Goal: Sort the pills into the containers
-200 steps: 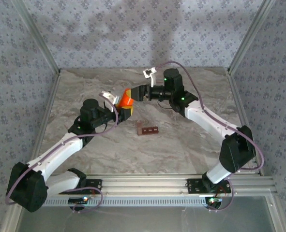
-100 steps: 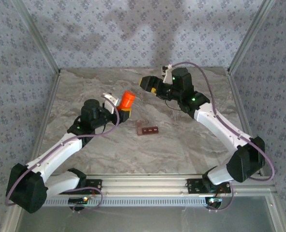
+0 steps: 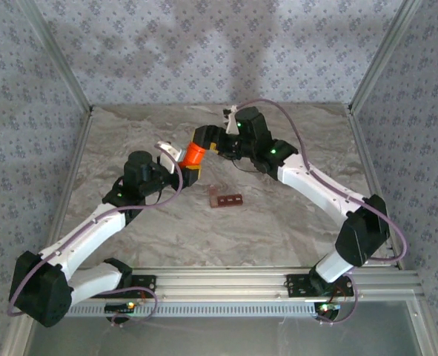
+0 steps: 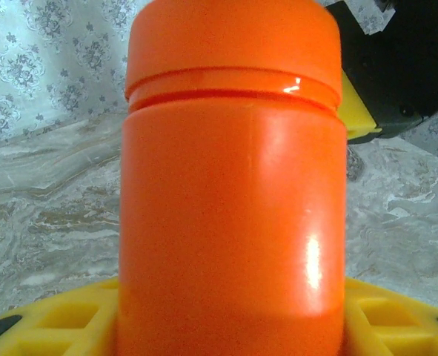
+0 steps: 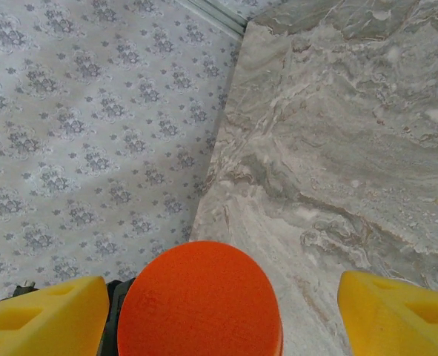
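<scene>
The orange bottle is held up off the table, with my left gripper shut on its lower body. In the left wrist view the bottle stands between the yellow fingers. My right gripper is at the bottle's top, open, its yellow fingers on either side of the orange cap. A gap shows between the cap and the right-hand finger. The containers, a dark red-brown strip of compartments, lie on the table in front of the bottle. The pills are hidden.
The marble-patterned table is enclosed by patterned walls at the back and sides. An aluminium rail runs along the near edge by the arm bases.
My right gripper pulled back and up from the bottle, then returned to its cap, and its jaws have narrowed slightly. The left arm and the bottle have stayed put.
</scene>
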Controlling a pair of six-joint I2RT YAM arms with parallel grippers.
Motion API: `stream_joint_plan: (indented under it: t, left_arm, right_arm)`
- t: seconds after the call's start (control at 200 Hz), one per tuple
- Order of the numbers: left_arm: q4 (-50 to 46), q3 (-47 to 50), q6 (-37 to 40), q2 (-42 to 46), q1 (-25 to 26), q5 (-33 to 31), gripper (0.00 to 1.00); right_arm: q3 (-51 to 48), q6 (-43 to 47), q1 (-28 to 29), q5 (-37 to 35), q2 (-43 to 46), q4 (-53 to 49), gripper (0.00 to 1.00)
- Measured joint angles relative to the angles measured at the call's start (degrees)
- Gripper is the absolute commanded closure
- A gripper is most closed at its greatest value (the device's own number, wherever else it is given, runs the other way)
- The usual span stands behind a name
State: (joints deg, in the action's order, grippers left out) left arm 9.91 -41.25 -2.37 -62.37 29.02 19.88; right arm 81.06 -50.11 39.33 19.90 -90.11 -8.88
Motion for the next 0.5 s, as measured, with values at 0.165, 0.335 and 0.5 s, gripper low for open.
stream_joint_plan:
  t: [0.165,0.335,0.5]
  left_arm:
    - [0.04,0.00,-0.02,-0.35,0.04,0.00,1.00]
    - [0.02,0.00,-0.24,-0.81,0.04,-0.26,1.00]
    - [0.50,0.00,-0.96,-1.18,0.04,-0.37,1.00]
  right_arm:
    - [0.00,0.70,0.74,-0.07,-0.07,-0.09,0.37]
    - [0.00,2.01,0.76,0.17,-0.31,-0.26,0.57]
    - [-0.28,4.66,-0.02,1.99,-0.33,0.66,0.61]
